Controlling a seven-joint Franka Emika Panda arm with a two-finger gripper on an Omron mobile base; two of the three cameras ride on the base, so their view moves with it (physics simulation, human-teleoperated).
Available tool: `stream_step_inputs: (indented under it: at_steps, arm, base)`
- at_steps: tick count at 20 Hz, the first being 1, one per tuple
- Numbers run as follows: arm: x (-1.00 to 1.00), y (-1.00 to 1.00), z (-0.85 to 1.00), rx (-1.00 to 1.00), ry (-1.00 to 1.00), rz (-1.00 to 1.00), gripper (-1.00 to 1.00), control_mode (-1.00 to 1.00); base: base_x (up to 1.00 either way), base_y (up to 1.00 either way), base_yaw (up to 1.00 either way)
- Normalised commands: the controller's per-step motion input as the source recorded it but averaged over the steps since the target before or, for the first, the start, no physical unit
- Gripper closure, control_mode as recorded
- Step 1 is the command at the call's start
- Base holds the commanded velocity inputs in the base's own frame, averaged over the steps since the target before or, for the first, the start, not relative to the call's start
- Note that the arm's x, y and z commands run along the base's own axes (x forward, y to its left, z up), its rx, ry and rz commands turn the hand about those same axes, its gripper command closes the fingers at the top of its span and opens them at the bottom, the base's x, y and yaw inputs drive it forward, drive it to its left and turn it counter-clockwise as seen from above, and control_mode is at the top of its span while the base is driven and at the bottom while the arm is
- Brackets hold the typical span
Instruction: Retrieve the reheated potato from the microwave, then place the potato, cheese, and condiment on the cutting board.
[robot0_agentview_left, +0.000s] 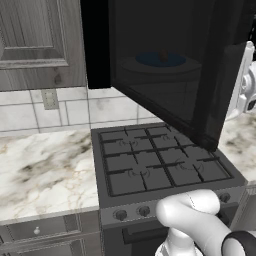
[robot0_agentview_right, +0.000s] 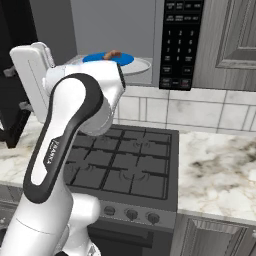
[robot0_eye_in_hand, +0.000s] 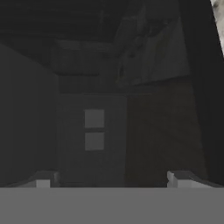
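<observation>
The microwave (robot0_agentview_right: 181, 42) hangs above the stove with its door (robot0_agentview_left: 165, 65) swung wide open. Inside, the potato (robot0_agentview_right: 114, 53) lies on a blue plate (robot0_agentview_right: 100, 59) on the white turntable. Through the dark door glass the potato (robot0_agentview_left: 163, 55) shows dimly. My gripper (robot0_eye_in_hand: 111, 181) is open with nothing between its fingers and faces the inner side of the door from close up. My hand (robot0_agentview_right: 31, 62) sits left of the microwave cavity, beside the door's free edge. The cheese, condiment and cutting board are out of view.
A black gas stove (robot0_agentview_left: 155, 160) stands under the microwave. Marble counter runs to its left (robot0_agentview_left: 45, 170) and right (robot0_agentview_right: 220, 170). A wall outlet (robot0_agentview_left: 49, 98) sits on the tiled backsplash, with grey cabinets above. The open door juts out over the stove.
</observation>
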Motion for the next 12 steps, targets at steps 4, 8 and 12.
stream_step_inputs:
  at_steps: [4, 8, 12]
  arm:
    - [-0.13, 0.54, 0.00, 0.00, 0.00, 0.16, -1.00, -1.00]
    - [-0.06, 0.55, -0.02, 0.00, 0.00, 0.12, -1.00, -1.00]
    - [-0.03, 0.61, -0.07, 0.00, -0.01, 0.05, -1.00, -1.00]
  base:
    - [0.00, 0.00, 0.00]
    - [0.00, 0.00, 0.00]
    - [0.00, 0.00, 0.00]
